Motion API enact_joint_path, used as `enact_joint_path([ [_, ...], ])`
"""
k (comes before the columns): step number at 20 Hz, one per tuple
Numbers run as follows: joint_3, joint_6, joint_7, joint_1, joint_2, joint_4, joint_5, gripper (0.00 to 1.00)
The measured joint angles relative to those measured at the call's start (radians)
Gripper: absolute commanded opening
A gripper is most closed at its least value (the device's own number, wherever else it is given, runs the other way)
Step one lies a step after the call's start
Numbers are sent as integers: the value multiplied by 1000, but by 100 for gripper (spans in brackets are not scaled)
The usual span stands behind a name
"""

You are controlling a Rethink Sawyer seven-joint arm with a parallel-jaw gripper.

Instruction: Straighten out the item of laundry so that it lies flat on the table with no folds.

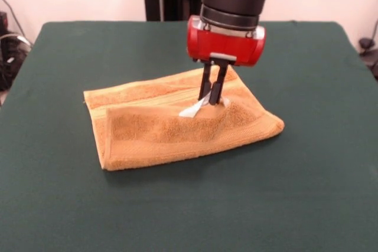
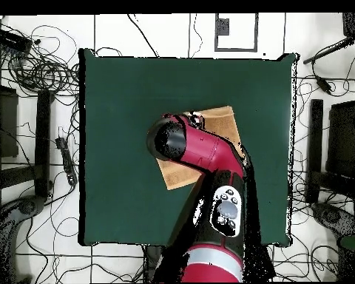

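- Laundry first: the item of laundry [image 1: 177,125] lies slightly left of centre in the front view, an orange-tan terry towel folded over on itself, so a doubled flap covers the lower part and a single layer with woven bands shows along the upper left.
- A small white tag [image 1: 192,110] sticks up at the flap's upper edge, right at the fingertips.
- The gripper [image 1: 212,100] comes straight down from the top of the frame, its two thin black fingers [image 1: 207,84] drawn nearly together at the fold's edge by the tag; they look pinched on the towel's edge there, though the exact contact is hard to make out.
- To do this step well, I judge the grasp should take only the top layer, then lift a little and carry it toward the lower edge of the frame, so the flap peels open without dragging the whole towel.
- Terry pile is soft, limp and a bit grippy on cloth, so a low, slow pull should suit it.
- The table [image 1: 307,205] is a broad dark green felt-like surface with rounded corners and ample bare room around the towel.
- In the overhead view the red arm [image 2: 203,151] hides most of the towel.
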Motion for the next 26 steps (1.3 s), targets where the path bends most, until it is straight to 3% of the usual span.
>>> enact_joint_path([
  [10, -28, 73, 0, 13, 101, -126, -1, 0],
  [26, -94, 77, 0, 79, 208, -225, -1, 0],
])
